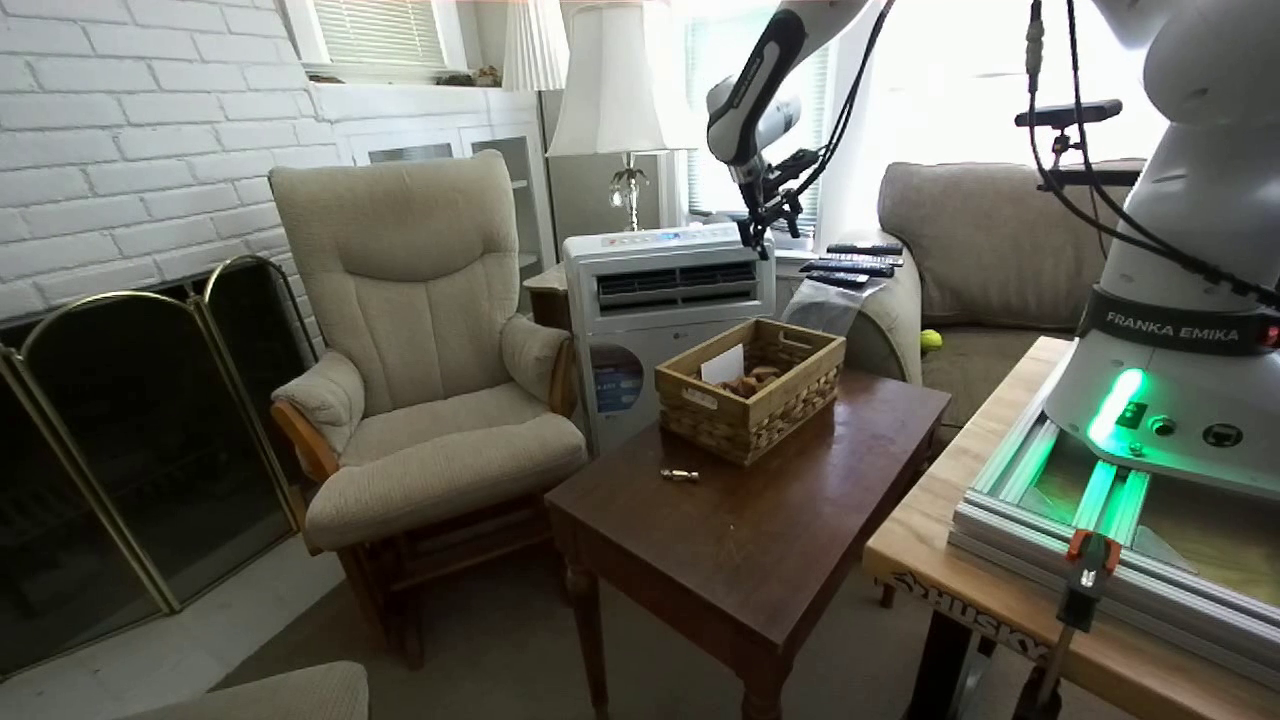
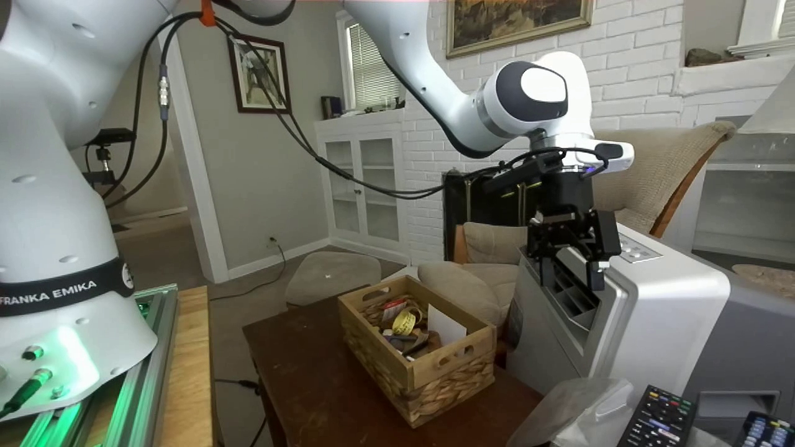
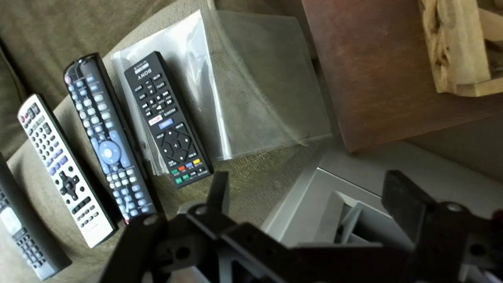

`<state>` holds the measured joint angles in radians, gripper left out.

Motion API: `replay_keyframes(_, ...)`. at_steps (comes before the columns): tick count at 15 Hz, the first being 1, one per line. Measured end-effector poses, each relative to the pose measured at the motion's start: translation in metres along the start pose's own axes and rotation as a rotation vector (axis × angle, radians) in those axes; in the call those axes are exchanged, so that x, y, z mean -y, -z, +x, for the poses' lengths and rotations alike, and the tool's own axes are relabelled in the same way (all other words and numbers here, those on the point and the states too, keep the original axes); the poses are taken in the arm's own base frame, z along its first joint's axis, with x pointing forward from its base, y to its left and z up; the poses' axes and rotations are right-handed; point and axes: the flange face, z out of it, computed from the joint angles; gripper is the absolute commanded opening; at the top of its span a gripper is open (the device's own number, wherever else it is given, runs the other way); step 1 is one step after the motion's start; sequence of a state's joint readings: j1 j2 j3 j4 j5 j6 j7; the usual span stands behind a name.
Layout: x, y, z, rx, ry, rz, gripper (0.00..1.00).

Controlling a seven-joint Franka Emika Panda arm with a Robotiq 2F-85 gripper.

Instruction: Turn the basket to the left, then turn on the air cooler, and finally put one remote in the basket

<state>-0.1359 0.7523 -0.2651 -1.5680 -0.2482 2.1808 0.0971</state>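
In an exterior view, the basket (image 1: 788,415) sits on the table (image 1: 740,525) near the air cooler (image 1: 660,323), with remotes (image 1: 850,268) on the sofa arm (image 1: 889,325). In an exterior view, the pincer (image 2: 572,280), spread wide, hangs near the air cooler's front, holding nothing. In the wrist view, a black remote (image 3: 169,118) lies on a clear bag (image 3: 267,78); likely light, stiff and slick, best pinched across its narrow middle.

Arm (image 2: 428,81) extended, wrist (image 2: 577,93) angled down, pincer (image 3: 306,175) spread wide.
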Motion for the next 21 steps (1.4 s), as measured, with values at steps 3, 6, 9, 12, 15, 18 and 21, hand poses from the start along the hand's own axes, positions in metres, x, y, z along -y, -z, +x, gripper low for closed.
replay_keyframes(3,-0.014,-0.016,-0.003,0.027,-0.076,-0.002,1.00)
replay_keyframes(6,-0.022,-0.034,-0.006,0.057,-0.145,0.012,1.00)
replay_keyframes(9,-0.028,-0.051,-0.010,0.060,-0.210,0.068,1.00)
replay_keyframes(12,-0.043,-0.067,-0.010,-0.032,-0.259,0.162,1.00)
replay_keyframes(15,-0.077,-0.085,-0.013,-0.153,-0.272,0.232,1.00)
replay_keyframes(18,-0.099,-0.099,-0.019,-0.196,-0.251,0.270,1.00)
replay_keyframes(21,-0.110,-0.104,-0.022,-0.198,-0.225,0.271,1.00)
